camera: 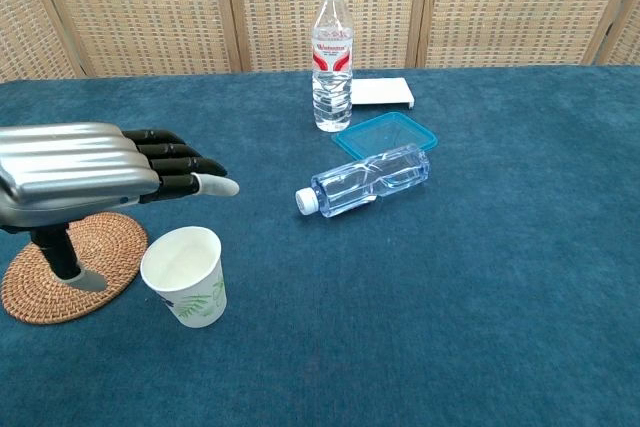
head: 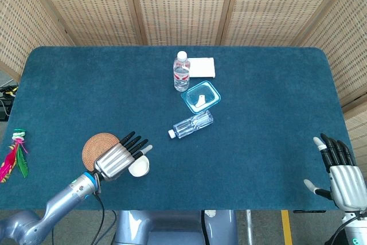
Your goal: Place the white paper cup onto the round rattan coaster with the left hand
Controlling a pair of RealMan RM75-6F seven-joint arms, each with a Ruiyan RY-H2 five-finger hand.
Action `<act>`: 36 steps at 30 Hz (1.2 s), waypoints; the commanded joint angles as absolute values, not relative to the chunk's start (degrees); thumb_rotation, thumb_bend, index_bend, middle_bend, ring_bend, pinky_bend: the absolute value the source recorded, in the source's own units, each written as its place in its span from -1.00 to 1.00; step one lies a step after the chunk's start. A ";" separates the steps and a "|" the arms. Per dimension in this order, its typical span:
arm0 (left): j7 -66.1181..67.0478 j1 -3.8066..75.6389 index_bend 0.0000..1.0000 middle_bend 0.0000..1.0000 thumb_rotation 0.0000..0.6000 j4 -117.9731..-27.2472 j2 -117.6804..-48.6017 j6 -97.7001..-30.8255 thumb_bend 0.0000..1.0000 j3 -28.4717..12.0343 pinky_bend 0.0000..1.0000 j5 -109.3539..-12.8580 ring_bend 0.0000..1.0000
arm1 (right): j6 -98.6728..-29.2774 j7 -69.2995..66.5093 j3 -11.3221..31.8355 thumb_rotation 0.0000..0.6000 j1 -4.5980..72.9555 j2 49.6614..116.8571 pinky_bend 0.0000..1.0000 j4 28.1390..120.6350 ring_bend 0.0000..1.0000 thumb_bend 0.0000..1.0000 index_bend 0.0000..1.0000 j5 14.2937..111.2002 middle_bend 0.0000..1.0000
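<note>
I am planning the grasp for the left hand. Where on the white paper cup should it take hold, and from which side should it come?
Probably the side wall of the white paper cup, around mid-height, coming from the left, where the left hand hovers open. The cup stands upright with its mouth open and tapers downward, so wrapping the wall suits it better than pinching the thin rim. The rattan coaster lies just left.

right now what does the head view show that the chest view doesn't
Only the head view shows the right robot hand, open at the table's near right corner, a bunch of coloured feathers at the left edge, and the left forearm.

Only the chest view shows the leaf print on the white paper cup and the left robot hand from the side, hovering above cup and round rattan coaster.

Both show the cup beside the coaster, the upright bottle, the lying bottle, the blue lid and the white pad.
</note>
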State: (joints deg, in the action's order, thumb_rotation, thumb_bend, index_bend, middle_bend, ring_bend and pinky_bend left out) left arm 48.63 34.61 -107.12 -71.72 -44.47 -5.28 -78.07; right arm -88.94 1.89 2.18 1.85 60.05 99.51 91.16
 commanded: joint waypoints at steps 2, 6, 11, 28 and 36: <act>52.06 36.96 -1.00 -1.00 1.00 -106.95 -74.37 -44.14 -0.83 -4.98 -1.00 -73.22 -1.00 | -89.05 1.66 2.25 1.00 1.82 59.98 -1.00 99.44 -1.00 -0.77 -0.91 91.13 -1.00; 54.25 38.33 -1.00 -1.00 1.00 -106.56 -76.04 -44.73 -0.83 -4.32 -1.00 -70.23 -1.00 | -89.11 1.39 2.25 1.00 1.78 59.93 -1.00 99.37 -1.00 -0.77 -0.91 91.14 -1.00; 56.02 39.97 -1.00 -1.00 1.00 -106.43 -77.61 -45.61 -0.82 -3.22 -1.00 -67.20 -1.00 | -89.00 1.09 2.31 1.00 1.80 59.87 -1.00 99.30 -1.00 -0.77 -0.91 90.95 -1.00; 56.29 42.63 -0.40 -1.00 1.00 -106.50 -78.39 -49.26 -0.47 0.88 -1.00 -63.91 -1.00 | -89.40 0.46 2.44 1.00 1.60 59.64 -1.00 99.28 -1.00 -0.76 -0.91 90.92 -1.00; 54.57 42.91 -0.38 -1.00 1.00 -106.29 -77.61 -50.76 -0.34 1.89 -1.00 -64.39 -1.00 | -89.66 0.21 2.51 1.00 1.50 59.50 -1.00 99.34 -1.00 -0.77 -0.91 90.98 -1.00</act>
State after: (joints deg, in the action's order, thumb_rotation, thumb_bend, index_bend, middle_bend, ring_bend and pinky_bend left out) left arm 54.75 42.88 -106.30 -77.75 -50.58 1.80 -64.26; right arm -89.66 0.20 2.50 1.51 59.50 99.34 90.97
